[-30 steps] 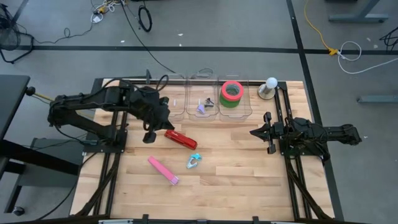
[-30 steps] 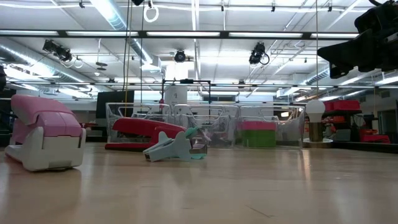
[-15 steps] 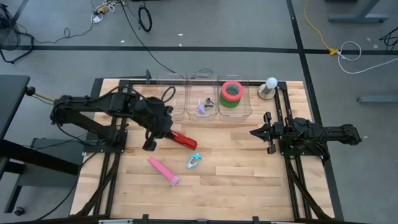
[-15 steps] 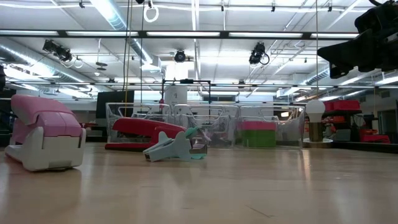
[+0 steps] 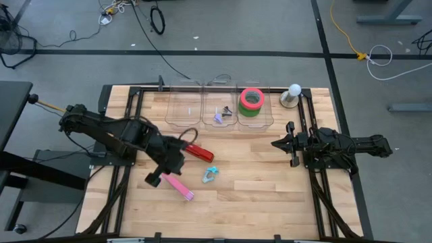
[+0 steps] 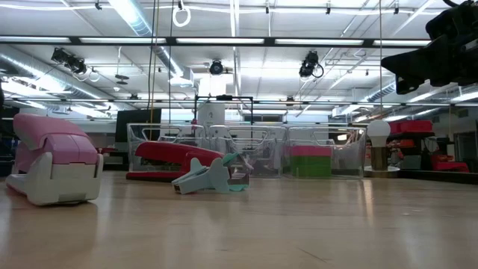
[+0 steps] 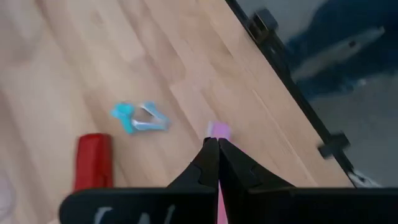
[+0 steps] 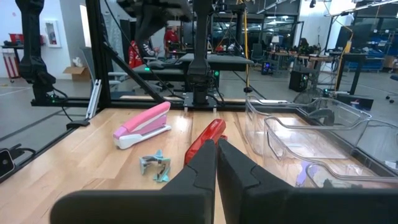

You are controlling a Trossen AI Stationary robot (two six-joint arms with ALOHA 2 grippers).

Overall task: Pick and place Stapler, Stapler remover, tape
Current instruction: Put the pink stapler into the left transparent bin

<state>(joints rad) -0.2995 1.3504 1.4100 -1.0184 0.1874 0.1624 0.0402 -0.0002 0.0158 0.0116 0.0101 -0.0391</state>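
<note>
A pink stapler [image 5: 179, 186], a red stapler [image 5: 198, 152] and a teal staple remover [image 5: 210, 175] lie on the wooden table. A purple staple remover [image 5: 220, 115] lies in the middle clear bin. A red tape roll stacked on a green one [image 5: 251, 101] sits in the right bin. My left gripper [image 5: 155, 179] is shut and hovers over the pink stapler's left end [image 7: 218, 130]; it does not show in the low view. My right gripper [image 5: 275, 143] is shut and waits at the table's right side.
Three clear bins [image 5: 219, 104] stand in a row at the far edge; the left one [image 5: 183, 111] holds nothing I can see. A white bulb on a stand [image 5: 293, 94] is at the far right. Bare wood [image 5: 256, 196] lies near the front edge.
My left gripper has swung from beside the red stapler's left end toward the table's near edge, and now stands over the pink stapler's left end. The staplers and the remover have stayed in place.
</note>
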